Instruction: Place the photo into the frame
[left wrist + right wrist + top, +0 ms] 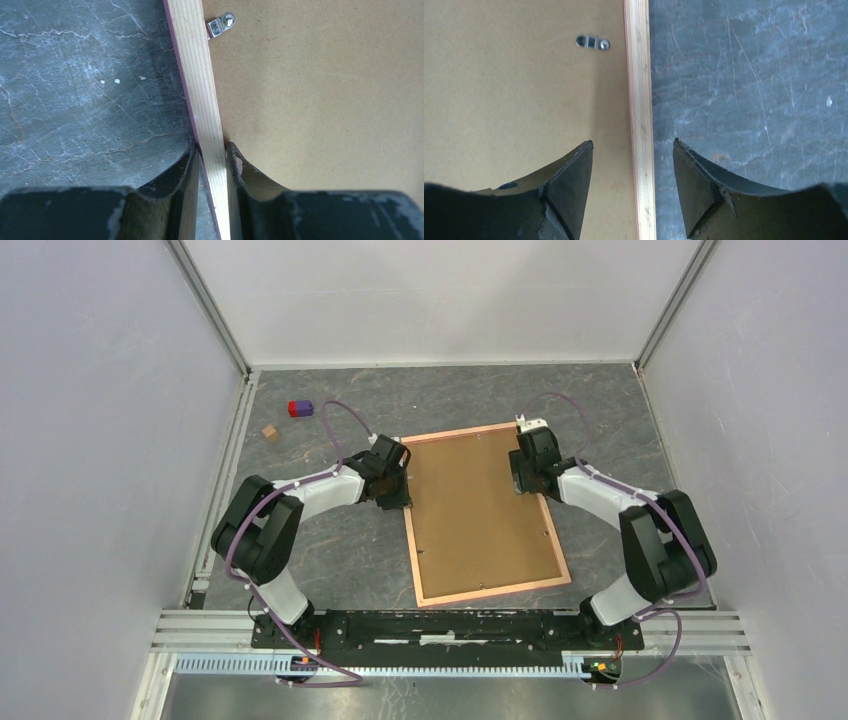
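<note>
With the frame (490,591) face down on the tabletop (330,560), no photo visible, my left pincer (212,147) grips its left rail, so I judge my right pincer (632,142), open astride the right rail, should close next

Purple-red block (300,408), small wooden cube (270,431)

We count one frame (491,589), one backing board (475,510), and two arms: the left arm (320,490) and the right arm (600,492). There are three small blocks: one red block (293,408), one purple block (305,407) and one tan cube (270,431). Each wrist view shows one metal clip (220,25) (593,42).
</note>
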Available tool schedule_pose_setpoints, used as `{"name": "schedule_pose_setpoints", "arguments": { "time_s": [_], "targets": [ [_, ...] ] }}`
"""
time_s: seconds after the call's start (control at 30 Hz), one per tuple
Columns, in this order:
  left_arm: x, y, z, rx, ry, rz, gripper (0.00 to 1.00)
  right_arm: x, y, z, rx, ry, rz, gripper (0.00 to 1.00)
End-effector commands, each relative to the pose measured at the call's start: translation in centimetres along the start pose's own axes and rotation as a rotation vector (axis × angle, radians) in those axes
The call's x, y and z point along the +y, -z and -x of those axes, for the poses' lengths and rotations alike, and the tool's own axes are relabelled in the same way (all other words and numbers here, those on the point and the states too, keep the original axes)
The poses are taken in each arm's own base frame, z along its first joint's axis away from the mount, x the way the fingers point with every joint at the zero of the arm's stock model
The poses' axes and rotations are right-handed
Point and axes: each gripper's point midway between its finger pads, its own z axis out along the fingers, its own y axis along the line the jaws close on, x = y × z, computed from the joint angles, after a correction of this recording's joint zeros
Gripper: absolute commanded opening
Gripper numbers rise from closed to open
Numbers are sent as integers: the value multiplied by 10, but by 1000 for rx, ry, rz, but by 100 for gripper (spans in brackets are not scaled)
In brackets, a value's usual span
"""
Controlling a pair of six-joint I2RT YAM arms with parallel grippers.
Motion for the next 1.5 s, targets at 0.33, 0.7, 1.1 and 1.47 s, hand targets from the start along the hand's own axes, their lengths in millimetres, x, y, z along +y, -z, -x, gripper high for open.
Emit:
{"name": "schedule_pose_setpoints", "arguments": {
  "time_s": [0.33,0.7,1.1,1.47],
  "targets": [
    [13,0,-3,-2,-21,43,13,1,-30,48,-67,9,-30,68],
    [12,0,-3,-1,-22,43,9,-1,-49,55,-68,-21,-46,66],
    [12,-1,-3,-2,-21,43,6,1,-63,54,-55,-43,-53,60],
    [12,-1,-3,0,-23,43,5,-1,-73,42,-22,-69,-83,58]
  ]
}}
